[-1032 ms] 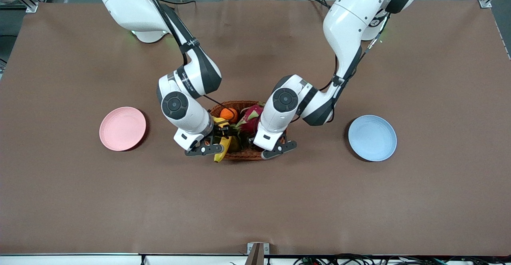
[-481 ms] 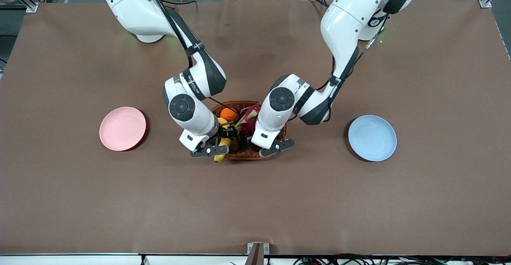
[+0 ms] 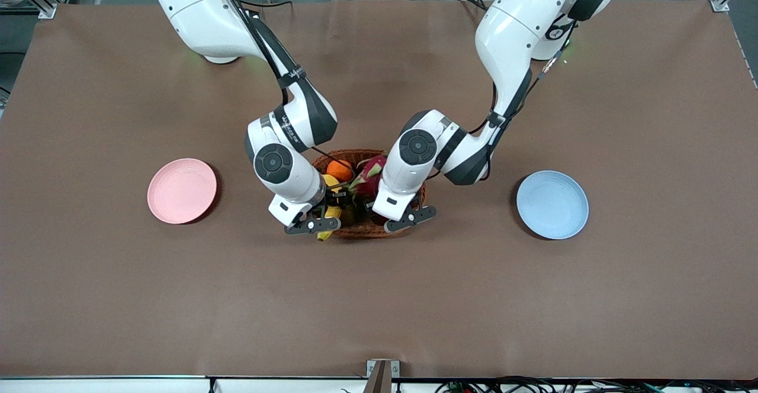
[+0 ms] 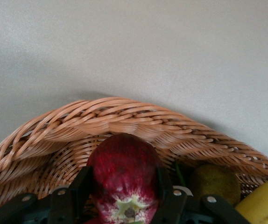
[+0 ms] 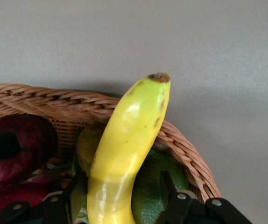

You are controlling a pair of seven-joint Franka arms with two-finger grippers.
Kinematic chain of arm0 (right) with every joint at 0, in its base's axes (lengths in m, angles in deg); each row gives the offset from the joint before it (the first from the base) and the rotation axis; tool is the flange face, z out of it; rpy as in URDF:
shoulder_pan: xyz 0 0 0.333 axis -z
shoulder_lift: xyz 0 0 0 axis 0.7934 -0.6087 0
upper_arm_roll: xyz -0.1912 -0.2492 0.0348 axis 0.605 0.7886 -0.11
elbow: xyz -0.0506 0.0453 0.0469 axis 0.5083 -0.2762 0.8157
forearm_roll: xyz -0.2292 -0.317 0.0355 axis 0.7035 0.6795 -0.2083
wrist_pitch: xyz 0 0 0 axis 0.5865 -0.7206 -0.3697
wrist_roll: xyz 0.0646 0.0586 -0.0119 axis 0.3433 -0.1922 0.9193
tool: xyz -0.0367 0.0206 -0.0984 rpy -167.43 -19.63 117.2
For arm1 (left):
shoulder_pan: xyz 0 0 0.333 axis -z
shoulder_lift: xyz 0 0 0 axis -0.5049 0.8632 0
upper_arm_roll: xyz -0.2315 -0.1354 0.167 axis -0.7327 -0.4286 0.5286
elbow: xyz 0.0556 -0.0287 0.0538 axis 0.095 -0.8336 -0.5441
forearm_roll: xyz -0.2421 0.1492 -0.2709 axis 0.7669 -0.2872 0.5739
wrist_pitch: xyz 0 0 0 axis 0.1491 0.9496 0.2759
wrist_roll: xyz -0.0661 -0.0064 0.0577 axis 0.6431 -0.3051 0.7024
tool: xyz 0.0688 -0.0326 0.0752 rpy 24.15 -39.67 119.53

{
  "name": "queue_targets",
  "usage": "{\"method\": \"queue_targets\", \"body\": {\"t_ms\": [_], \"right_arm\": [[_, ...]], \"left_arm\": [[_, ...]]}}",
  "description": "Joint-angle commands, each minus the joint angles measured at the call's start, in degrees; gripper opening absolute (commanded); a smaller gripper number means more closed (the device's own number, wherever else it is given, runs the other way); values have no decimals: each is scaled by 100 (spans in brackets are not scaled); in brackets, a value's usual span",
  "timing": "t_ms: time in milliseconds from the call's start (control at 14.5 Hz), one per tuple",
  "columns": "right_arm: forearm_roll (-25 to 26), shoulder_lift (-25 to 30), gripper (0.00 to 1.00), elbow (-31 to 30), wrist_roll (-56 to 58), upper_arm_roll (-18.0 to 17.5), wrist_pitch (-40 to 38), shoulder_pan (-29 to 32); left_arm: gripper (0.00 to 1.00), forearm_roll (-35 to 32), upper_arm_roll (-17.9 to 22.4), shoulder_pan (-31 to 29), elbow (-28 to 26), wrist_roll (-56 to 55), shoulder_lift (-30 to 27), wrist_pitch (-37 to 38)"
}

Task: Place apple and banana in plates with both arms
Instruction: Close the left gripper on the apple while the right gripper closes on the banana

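The dark-red apple [image 4: 123, 177] lies in the wicker basket [image 3: 367, 231], at the edge nearer the front camera. My left gripper [image 4: 123, 198] is down in the basket, closed on the apple, with a finger pressed on each side of it. The yellow banana [image 5: 129, 135] leans over the basket rim, its tip [image 3: 325, 234] poking out. My right gripper [image 5: 122, 198] is open and straddles the banana's lower part, with a gap on one side. The pink plate [image 3: 182, 190] and the blue plate [image 3: 552, 204] lie bare.
The basket also holds an orange [image 3: 339, 170], a pink dragon fruit [image 3: 372, 174], a green fruit [image 5: 158, 184] under the banana and a brownish-green fruit [image 4: 215, 182]. The pink plate lies toward the right arm's end, the blue plate toward the left arm's end.
Both grippers have come down into the basket. The right one moved more, dropping over the banana. The left one dropped slightly around the apple.
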Motion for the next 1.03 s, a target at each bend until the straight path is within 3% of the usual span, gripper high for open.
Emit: {"method": "queue_targets", "body": {"t_ms": [0, 138, 619, 963], "right_arm": [[-84, -81, 72, 71, -66, 52, 93, -65], [-84, -98, 72, 79, -66, 52, 102, -74], [-84, -125, 71, 79, -197, 52, 102, -135], [-58, -133, 64, 79, -330, 52, 93, -205]], "left_arm": [[17, 27, 55, 23, 51, -73, 13, 287], [0, 27, 63, 32, 78, -73, -22, 453], [0, 19, 107, -29, 95, -73, -707, 1174], [0, 10, 107, -380, 60, -29, -1304, 1552]]}}
